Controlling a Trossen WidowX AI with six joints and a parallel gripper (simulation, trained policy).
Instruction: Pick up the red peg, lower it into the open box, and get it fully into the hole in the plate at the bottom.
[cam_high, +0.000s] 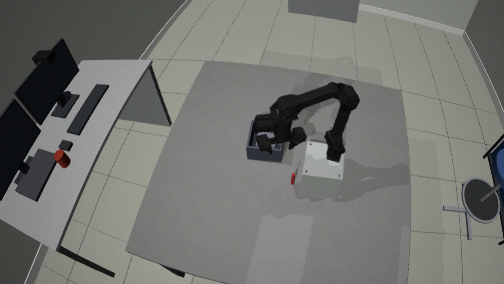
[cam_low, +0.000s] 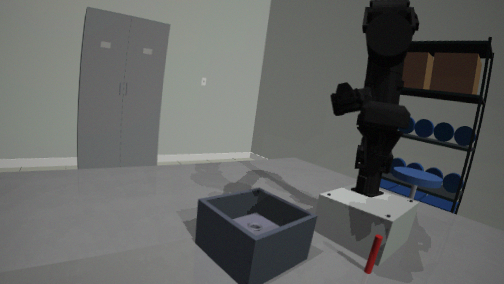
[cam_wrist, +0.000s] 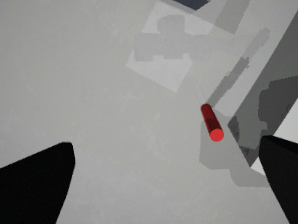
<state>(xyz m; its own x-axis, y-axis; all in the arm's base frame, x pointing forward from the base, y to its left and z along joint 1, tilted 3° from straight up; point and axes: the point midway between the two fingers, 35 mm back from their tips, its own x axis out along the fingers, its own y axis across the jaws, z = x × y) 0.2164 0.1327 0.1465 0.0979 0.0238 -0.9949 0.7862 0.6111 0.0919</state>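
The red peg (cam_high: 293, 178) (cam_low: 374, 255) (cam_wrist: 212, 122) stands upright on the grey table beside the white base block, outside the box. My gripper (cam_wrist: 167, 150) is open with nothing between its fingers. It is high above the table, and the peg is below it, right of the middle of the wrist view and nearer the right finger. The open dark box (cam_high: 265, 154) (cam_low: 225, 240) (cam_wrist: 196, 4) shows a pale plate (cam_low: 242, 220) at its bottom, with an empty-looking round hole in the exterior view. The arm partly covers the box in the top view.
The arm's white base block (cam_high: 320, 167) (cam_low: 350, 225) is right behind the peg in the exterior view, a short gap away. The box stands to the left of the block there. A desk with monitors (cam_high: 47, 82) is at the far left in the top view.
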